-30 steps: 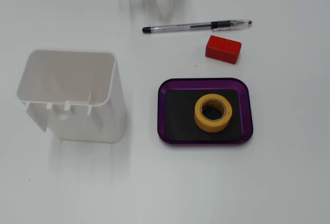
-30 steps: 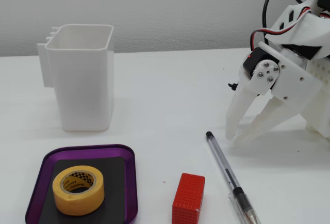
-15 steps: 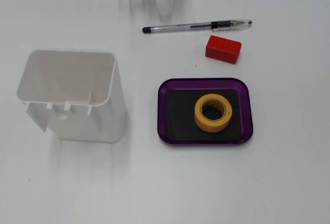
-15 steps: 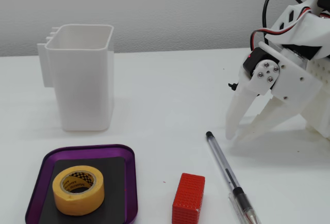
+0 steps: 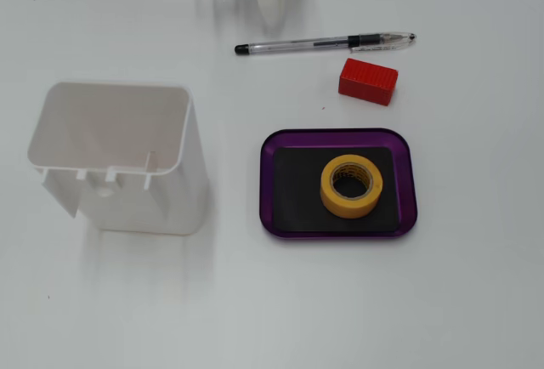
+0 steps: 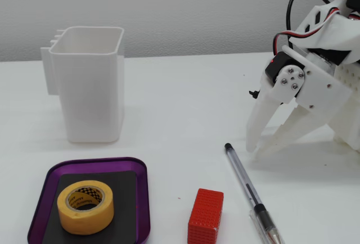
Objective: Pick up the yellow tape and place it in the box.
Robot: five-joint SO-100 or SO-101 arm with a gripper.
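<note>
White and bare of pattern, the worktop (image 6: 169,98) runs back to a pale grey wall in the low fixed view. On it, the yellow tape (image 5: 351,186) lies flat, hole upward, on the black floor of the box (image 5: 337,134), a shallow purple tray with rounded corners; in the top-down fixed view the roll sits right of the tray's middle, clear of the rim on every side. The low fixed view shows the same roll (image 6: 85,207) inside the tray (image 6: 143,199) at the worktop's near left corner, its printed core visible. A red block (image 5: 368,81) stands on the worktop just beyond the tray's far right corner, apart from it, and a clear pen (image 5: 325,43) with a black tip lies past the block, roughly parallel to the tray's long side. A tall white container (image 5: 115,156) stands well to the left of the tray, open at the top. The white pincer (image 6: 257,147) hangs tips-down just beside the pen's black tip at the right of the worktop, its two fingers closed with nothing between them, well apart from the tray and the tape.
</note>
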